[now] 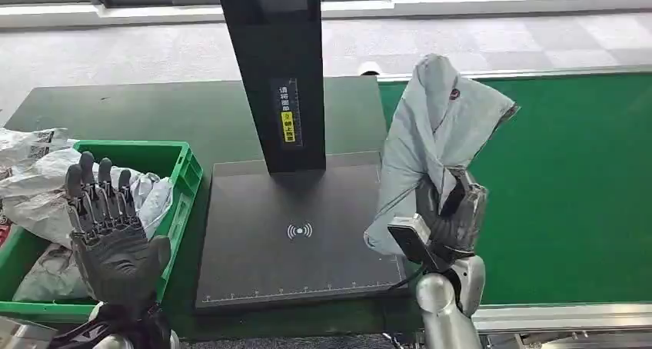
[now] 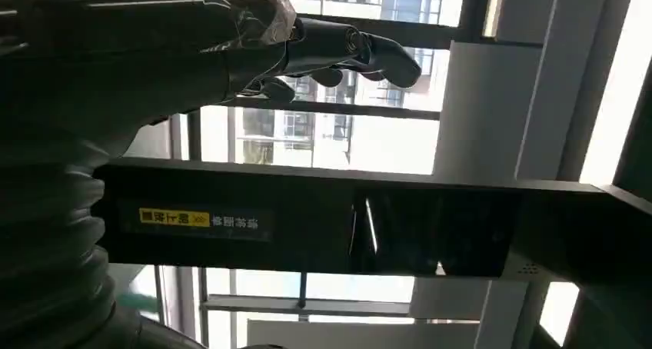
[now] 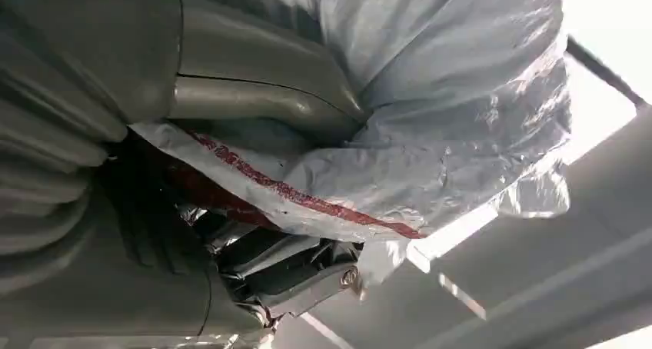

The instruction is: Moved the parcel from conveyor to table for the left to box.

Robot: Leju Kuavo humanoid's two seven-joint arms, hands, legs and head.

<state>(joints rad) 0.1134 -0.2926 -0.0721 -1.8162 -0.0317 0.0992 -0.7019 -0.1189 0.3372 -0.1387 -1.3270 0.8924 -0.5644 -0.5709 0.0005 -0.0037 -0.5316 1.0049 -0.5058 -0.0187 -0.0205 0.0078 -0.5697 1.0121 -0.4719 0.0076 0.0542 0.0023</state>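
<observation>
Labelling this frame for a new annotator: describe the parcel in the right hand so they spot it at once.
Start at the green conveyor belt on the right and go to its edge by the black scanner platform. There the right hand holds up a pale grey crumpled plastic mailer bag. Unlike the bags lying in the green plastic crate, it is raised off every surface and has a red stripe.

A black scanner post with a yellow label is standing on a dark platform; crumpled white bags are spilling beyond the crate's left side; windows are glowing behind.
</observation>
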